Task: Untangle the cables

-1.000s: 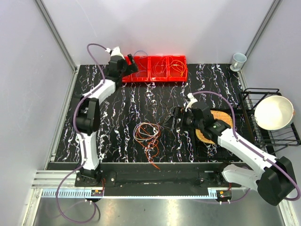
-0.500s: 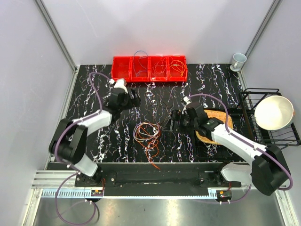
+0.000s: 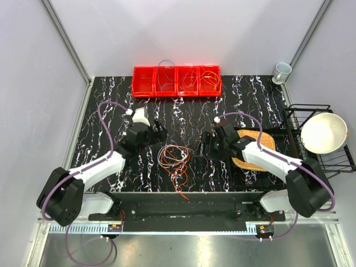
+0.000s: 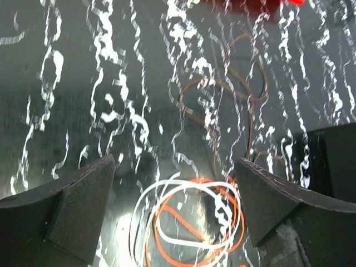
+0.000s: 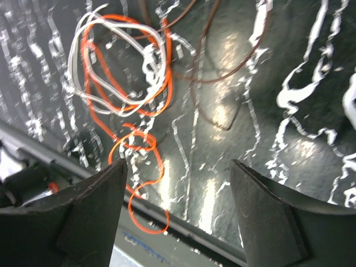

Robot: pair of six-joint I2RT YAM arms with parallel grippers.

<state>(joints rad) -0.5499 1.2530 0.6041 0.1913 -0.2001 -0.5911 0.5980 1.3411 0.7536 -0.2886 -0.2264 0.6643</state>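
Observation:
The cables (image 3: 173, 158) lie in a loose tangle of orange, white and brown loops on the black marbled table, with an orange tail running toward the near edge. My left gripper (image 3: 158, 132) is open and empty, just up-left of the tangle. In the left wrist view the orange and white coil (image 4: 189, 222) lies between the open fingers, with brown loops (image 4: 233, 94) beyond. My right gripper (image 3: 201, 147) is open and empty, just right of the tangle. In the right wrist view the coil (image 5: 122, 67) is ahead and the orange tail (image 5: 147, 206) runs near the left finger (image 5: 83, 217).
A row of red bins (image 3: 177, 82) at the back holds more thin wires. A round wicker mat (image 3: 261, 150) lies under the right arm. A black dish rack (image 3: 295, 119) with a white bowl (image 3: 324, 132) stands at the right. A cup (image 3: 282, 71) sits at the back right.
My left arm has swung from the red bins down to the tangle. My right gripper has edged left toward the tangle. The cables have not moved.

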